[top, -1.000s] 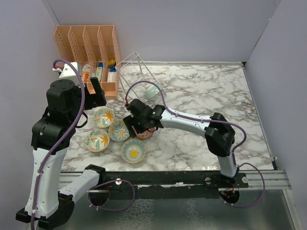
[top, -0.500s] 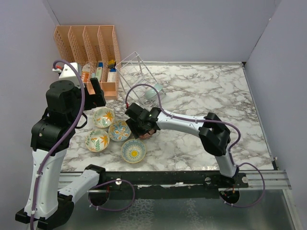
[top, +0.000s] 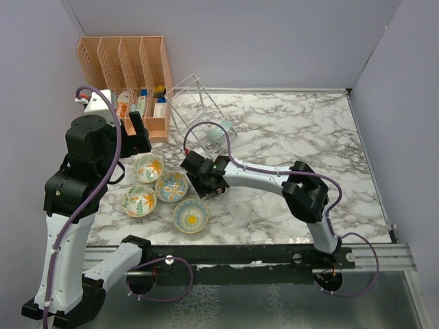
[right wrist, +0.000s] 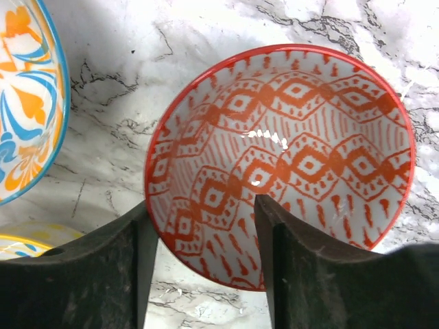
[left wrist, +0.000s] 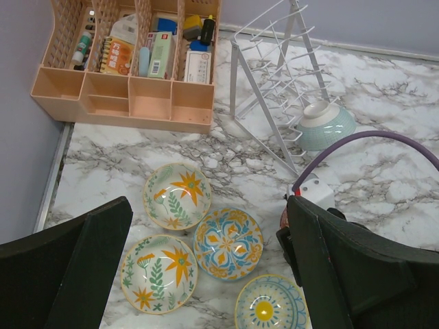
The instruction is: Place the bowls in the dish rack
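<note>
Bowls counted at six, only one of them loaded. Started at the upper left of the overhead view with an orange organizer (top: pixel 127 65), packed with small odds and ends and no part of the job. Noted just below it the left gripper (left wrist: pixel 209 205), up above the table (top: pixel 309 137) with jaws spread wide and empty, apparently parked high to leave the working room free.

Found four painted bowls (top: pixel 171 186) left of centre and low in the frame, mouths up, close together without stacking, probably laid out that way for easy access to each rim. Saw the dish rack (top: pixel 195 103) just right of the organizer, thin wires slanting toward the upper right, with a teal bowl (left wrist: pixel 326 125) tipped on its side among the lowest wires, propped there at a draining angle.

Came last to the right gripper (right wrist: pixel 206 205) at centre frame, low over a red bowl (right wrist: pixel 274 137) just right of the painted group and in front of the rack. Saw jaws parted, both fingers (right wrist: pixel 82 274) side by side across the near rim, nothing pinched between them. Judged a pickup in preparation, grasp not yet made. Judged five bowls left to load.
</note>
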You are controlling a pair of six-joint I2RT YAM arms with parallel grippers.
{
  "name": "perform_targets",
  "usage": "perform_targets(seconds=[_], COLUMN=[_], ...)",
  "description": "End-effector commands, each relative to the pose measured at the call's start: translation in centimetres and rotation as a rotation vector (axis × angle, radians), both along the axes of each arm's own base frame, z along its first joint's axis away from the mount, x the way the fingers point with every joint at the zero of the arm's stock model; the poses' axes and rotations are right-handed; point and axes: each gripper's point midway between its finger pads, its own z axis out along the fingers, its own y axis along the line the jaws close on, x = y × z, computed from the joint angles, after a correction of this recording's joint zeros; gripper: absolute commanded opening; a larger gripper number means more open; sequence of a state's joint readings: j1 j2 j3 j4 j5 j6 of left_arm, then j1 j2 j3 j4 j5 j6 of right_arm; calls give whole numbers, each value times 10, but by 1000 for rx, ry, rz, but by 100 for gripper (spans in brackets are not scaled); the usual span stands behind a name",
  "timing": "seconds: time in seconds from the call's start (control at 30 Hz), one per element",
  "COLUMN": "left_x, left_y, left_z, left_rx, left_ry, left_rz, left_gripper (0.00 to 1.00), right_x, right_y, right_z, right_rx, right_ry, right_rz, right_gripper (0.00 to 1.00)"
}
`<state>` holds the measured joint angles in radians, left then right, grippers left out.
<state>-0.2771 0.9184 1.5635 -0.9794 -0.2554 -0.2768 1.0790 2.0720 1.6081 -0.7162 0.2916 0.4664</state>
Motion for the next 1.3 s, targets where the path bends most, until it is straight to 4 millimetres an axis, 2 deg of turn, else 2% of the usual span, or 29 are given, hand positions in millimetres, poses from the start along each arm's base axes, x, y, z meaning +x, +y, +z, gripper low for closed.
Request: perform_targets(seconds=[0.0,0.23,0.3,0.33,0.57,0.7,0.8,0.97,1.1,1.17,1.27], left_x=[-7,-7,-7,-7,-9,-9,-10,-9,-6,-5,-3], left_y=[4,4,4,4,5,4,4,3,1,-1,-3], left_z=[12,13,14,15,20,20,23,28,28,28,27], left_rx=[4,1,1,1,2,-3,-4,-1,1,1,-1], left_ry=[-37,-38,-40,-41,-58,-60,-62,-73,-71,-69,-62], left_rz=[9,5,5,6,10,3,1,-6,-13,-17,-24], left_gripper=[99,99,99,99,99,99,99,99,99,99,99], right_x=[5,11,10,10,13,15,21,38,56,74,104], right_y=[3,9,11,12,24,29,33,37,29,17,-1], right_z=[9,12,16,20,80,110,147,245,308,333,351], right_rx=[1,21,37,51,208,312,466,867,1131,1267,1441], right_ry=[-46,-84,-88,-90,-146,-121,-88,-78,-115,-149,-193], right_rz=[41,70,78,79,56,40,35,94,105,78,23], right_gripper=[50,21,4,1,1,1,1,1,1,1,1])
